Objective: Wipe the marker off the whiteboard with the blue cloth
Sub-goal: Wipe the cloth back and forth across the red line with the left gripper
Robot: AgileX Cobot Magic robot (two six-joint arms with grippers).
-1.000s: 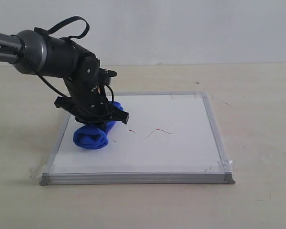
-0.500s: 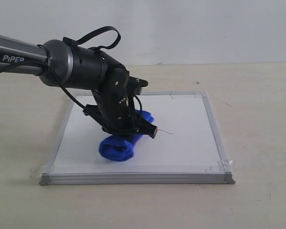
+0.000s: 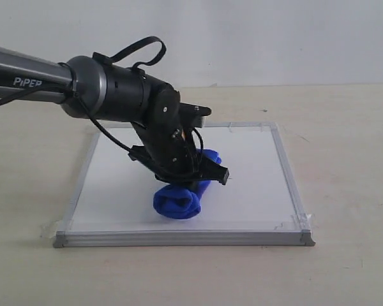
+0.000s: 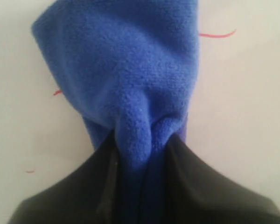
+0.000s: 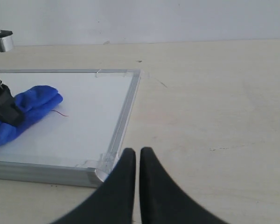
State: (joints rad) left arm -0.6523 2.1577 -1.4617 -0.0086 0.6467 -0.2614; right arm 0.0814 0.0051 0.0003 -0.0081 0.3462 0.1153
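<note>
The whiteboard lies flat on the table. My left gripper is shut on the blue cloth and presses it down on the middle of the board. In the left wrist view the cloth bunches between the black fingers, and short red bits of the marker show on both sides of it. In the right wrist view a thin red stroke of marker sticks out beside the cloth. My right gripper is shut on nothing, off the board near its taped corner.
The beige table surrounds the board, with a white wall behind it. Clear tape bits hold the board's near right corner. The left arm's dark body reaches in from the left above the board.
The left gripper has dragged the blue cloth to the right across the board. The red squiggle seen a second ago now lies mostly under the cloth and gripper.
</note>
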